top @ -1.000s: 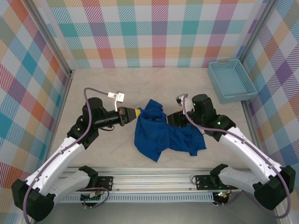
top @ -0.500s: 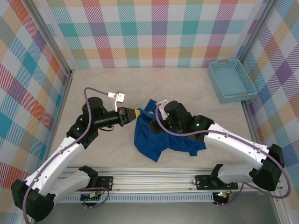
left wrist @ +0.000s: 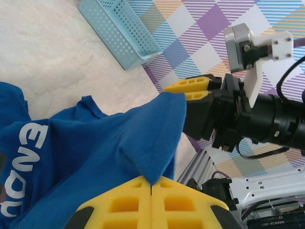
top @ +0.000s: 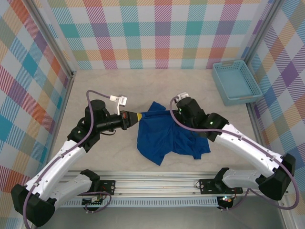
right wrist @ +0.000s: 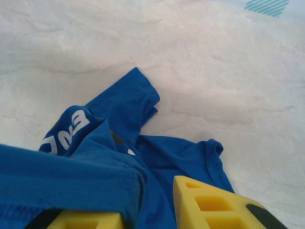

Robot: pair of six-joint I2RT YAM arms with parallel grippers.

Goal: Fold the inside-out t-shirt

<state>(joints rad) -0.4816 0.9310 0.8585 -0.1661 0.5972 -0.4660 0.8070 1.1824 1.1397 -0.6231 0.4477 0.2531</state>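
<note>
The inside-out t-shirt lies crumpled on the table. The left gripper stays clamped on its top edge. The right gripper is now closing on that edge too, ready for spreading.

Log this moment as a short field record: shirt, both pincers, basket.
shirt: blue t-shirt bunched mid-table, one edge stretched between the arms
left pincer: shut on one end of that edge
right pincer: jaws around the other end, firm grip unclear
print: white letters showing on the cloth, partly creased
basket: light blue, far right corner, apart from the shirt
</note>
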